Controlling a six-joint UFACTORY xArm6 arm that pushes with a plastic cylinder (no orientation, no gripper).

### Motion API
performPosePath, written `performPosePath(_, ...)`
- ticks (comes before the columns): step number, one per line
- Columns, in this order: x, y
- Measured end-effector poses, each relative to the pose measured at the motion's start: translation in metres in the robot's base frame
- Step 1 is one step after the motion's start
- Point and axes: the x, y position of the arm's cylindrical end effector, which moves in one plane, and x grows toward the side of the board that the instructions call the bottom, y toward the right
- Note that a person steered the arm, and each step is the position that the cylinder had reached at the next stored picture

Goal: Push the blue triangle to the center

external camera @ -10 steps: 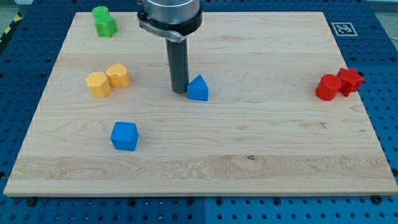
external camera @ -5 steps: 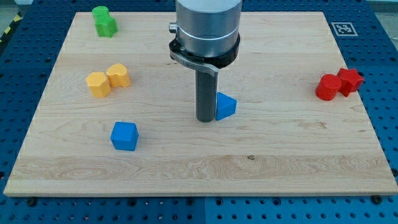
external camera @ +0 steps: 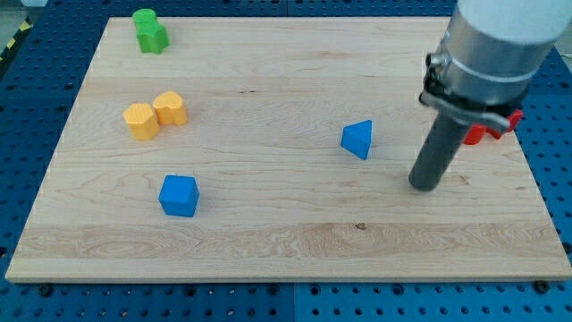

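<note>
The blue triangle (external camera: 357,139) lies on the wooden board (external camera: 286,233), a little right of the board's middle. My tip (external camera: 424,186) rests on the board to the right of and slightly below the triangle, apart from it by a clear gap. The rod rises toward the view's top right, where the arm's grey body covers part of the board.
A blue cube (external camera: 178,195) sits at lower left. Two yellow blocks (external camera: 155,114) sit together at left. Two green blocks (external camera: 149,30) sit at top left. The red blocks (external camera: 487,130) at the right edge are mostly hidden behind the arm.
My tip pushed the blue triangle to the right, then slid on past it to the right and down. The triangle has turned and now stands free of the tip.
</note>
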Motion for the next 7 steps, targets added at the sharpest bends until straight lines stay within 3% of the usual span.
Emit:
performPosePath(2,-0.022,-0.051)
performPosePath(5,-0.046,-0.083)
performPosePath(7,0.03,-0.085)
